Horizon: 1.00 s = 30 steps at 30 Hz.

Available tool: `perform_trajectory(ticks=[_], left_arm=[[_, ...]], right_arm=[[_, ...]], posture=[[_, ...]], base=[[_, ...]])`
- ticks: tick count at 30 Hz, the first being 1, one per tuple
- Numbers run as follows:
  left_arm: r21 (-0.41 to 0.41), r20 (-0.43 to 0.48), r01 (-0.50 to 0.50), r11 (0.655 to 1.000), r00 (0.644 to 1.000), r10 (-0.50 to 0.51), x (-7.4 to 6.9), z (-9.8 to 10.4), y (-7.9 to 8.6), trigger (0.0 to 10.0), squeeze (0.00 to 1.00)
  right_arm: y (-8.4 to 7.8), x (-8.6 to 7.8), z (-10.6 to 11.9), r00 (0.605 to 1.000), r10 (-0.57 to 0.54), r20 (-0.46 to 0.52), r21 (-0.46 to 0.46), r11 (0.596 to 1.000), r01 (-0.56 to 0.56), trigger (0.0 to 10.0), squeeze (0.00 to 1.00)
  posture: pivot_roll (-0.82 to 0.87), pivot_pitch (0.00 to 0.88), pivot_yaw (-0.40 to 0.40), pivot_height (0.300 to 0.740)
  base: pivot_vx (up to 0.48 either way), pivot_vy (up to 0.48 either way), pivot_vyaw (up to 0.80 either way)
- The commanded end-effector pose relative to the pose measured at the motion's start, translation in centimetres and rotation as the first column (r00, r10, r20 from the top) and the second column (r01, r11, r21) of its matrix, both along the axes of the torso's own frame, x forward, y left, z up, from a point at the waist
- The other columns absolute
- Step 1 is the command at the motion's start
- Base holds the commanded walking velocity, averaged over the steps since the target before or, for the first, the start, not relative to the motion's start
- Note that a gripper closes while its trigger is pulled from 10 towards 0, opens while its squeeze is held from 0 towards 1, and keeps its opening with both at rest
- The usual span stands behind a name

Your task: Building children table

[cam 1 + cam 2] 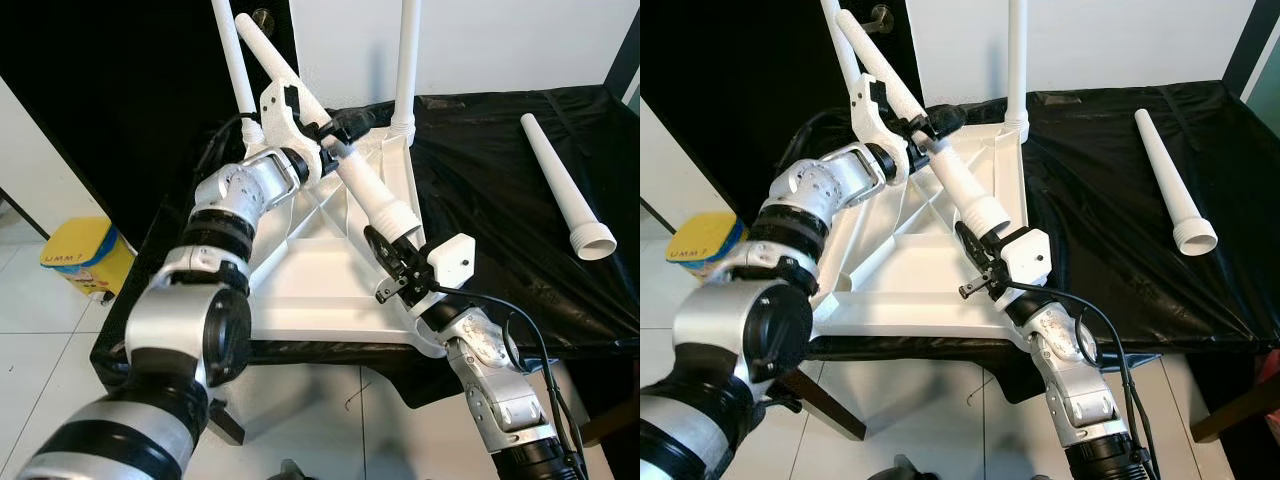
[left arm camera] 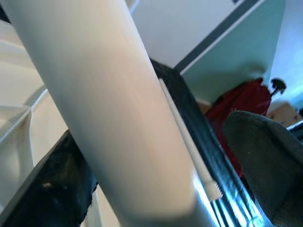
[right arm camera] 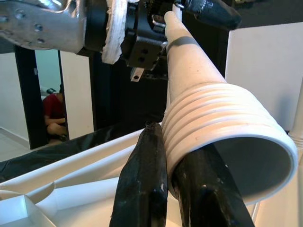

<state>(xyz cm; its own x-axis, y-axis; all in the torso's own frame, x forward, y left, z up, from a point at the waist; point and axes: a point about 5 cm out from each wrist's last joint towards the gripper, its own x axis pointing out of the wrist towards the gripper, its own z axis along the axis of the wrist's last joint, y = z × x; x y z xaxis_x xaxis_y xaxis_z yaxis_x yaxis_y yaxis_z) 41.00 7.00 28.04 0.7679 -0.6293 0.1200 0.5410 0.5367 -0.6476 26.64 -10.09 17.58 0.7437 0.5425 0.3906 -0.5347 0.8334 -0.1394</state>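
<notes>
We see the tabletop [image 1: 330,285] upside down on a black cloth [image 1: 500,190], two legs [image 1: 405,60] already upright at its far corners; a third leg [image 1: 355,170] is slanted above it, held at its wide end; the left gripper [image 1: 335,145] is open round the leg's middle, the right gripper [image 1: 385,255] at the threaded wide end near the tabletop's near right corner — in the right wrist view its fingers [image 3: 142,184] lie against the threaded rim; a fourth leg [image 1: 565,190] lies loose on the cloth, far right; a yellow bin [image 1: 85,255] stands on the floor, left.
</notes>
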Motion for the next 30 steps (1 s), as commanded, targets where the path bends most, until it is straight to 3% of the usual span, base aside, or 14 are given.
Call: perform_trajectory(ticks=[1, 7, 8, 9, 23, 24, 25, 30], left_arm=[[-0.047, 0.084, 0.071, 0.996, 0.994, -0.066, -0.2, 0.8, 0.2, 10.0, 0.0], [-0.098, 0.08, 0.024, 0.995, 0.997, -0.016, 0.3, 1.6, 1.4, 9.8, 0.0], [-0.124, 0.082, 0.01, 0.992, 0.997, 0.0, 0.4, 2.0, 1.9, 5.4, 0.0], [-0.142, 0.086, 0.006, 0.99, 0.996, 0.006, 0.4, 2.1, 2.1, 0.0, 0.0], [-0.155, 0.08, 0.023, 0.988, 0.997, -0.011, 0.4, 1.4, 1.5, 0.0, 0.0], [-0.153, 0.073, 0.017, 0.988, 0.997, -0.005, 0.5, 1.3, 1.5, 0.0, 0.0], [-0.158, 0.067, 0.006, 0.987, 0.998, 0.005, 0.5, 1.3, 1.6, 0.0, 0.0], [-0.169, 0.062, -0.016, 0.985, 0.998, 0.027, 0.7, 1.5, 1.9, 0.0, 0.0]], right_arm=[[0.5, -0.2, 0.4, 0.999, 0.031, 0.025, -0.003, 1.0, -0.031, 10.0, 0.0], [0.6, -0.1, 0.5, 0.998, 0.049, 0.027, -0.011, 0.999, -0.049, 10.0, 0.0], [0.7, -0.1, 0.5, 0.998, 0.053, 0.028, -0.013, 0.999, -0.053, 10.0, 0.0], [0.7, -0.1, 0.5, 0.998, 0.058, 0.026, -0.015, 0.998, -0.057, 10.0, 0.0], [0.8, 0.3, 0.6, 0.997, 0.08, 0.014, -0.012, 0.997, -0.08, 10.0, 0.0], [0.9, 0.3, 0.6, 0.996, 0.088, 0.011, -0.009, 0.996, -0.088, 10.0, 0.95], [1.0, 0.3, 0.5, 0.995, 0.099, 0.007, -0.004, 0.995, -0.099, 10.0, 1.0], [1.2, 0.3, 0.5, 0.993, 0.116, 0.006, -0.001, 0.993, -0.116, 10.0, 1.0]], posture=[[-0.1, 0.024, 0.104, 0.74], [-0.1, 0.027, 0.098, 0.74], [-0.1, 0.025, 0.094, 0.74], [-0.1, 0.021, 0.09, 0.74], [-0.09, 0.017, 0.08, 0.74], [-0.09, 0.011, 0.08, 0.74], [-0.09, 0.008, 0.081, 0.74], [-0.1, 0.003, 0.085, 0.74]], base=[[0.0, 0.0, 0.0], [0.0, 0.0, 0.0], [0.0, 0.0, 0.0], [0.0, 0.0, 0.0], [0.0, 0.0, 0.0], [0.0, 0.0, 0.0], [0.0, 0.0, 0.0], [0.0, 0.0, 0.0]])
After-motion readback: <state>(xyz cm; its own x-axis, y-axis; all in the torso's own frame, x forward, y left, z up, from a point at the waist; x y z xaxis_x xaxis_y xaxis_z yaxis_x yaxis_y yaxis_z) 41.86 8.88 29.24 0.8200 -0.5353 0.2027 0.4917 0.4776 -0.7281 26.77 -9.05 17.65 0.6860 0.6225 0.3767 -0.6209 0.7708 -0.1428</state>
